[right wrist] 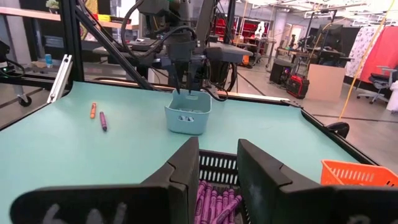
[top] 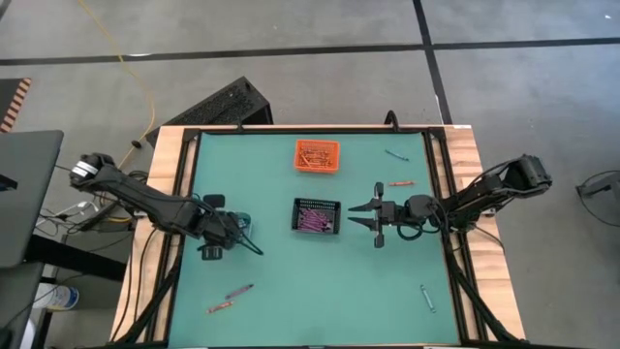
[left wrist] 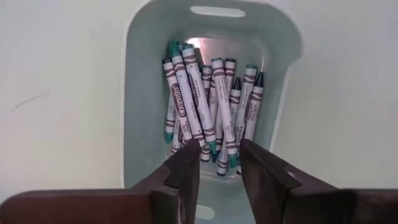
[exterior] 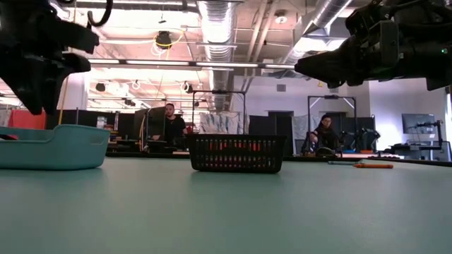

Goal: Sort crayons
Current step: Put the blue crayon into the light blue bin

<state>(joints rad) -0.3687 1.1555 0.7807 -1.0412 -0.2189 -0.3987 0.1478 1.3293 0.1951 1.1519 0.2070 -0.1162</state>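
From overhead we look straight down on the worktop [top: 291, 271]; low, we look level across it; both wrist views, close in, share the pale bin [left wrist: 143, 93].

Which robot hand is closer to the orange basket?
The right gripper. It hangs open beside the black bin, diagonally below the orange basket. The left gripper is farther off, over the teal bin.
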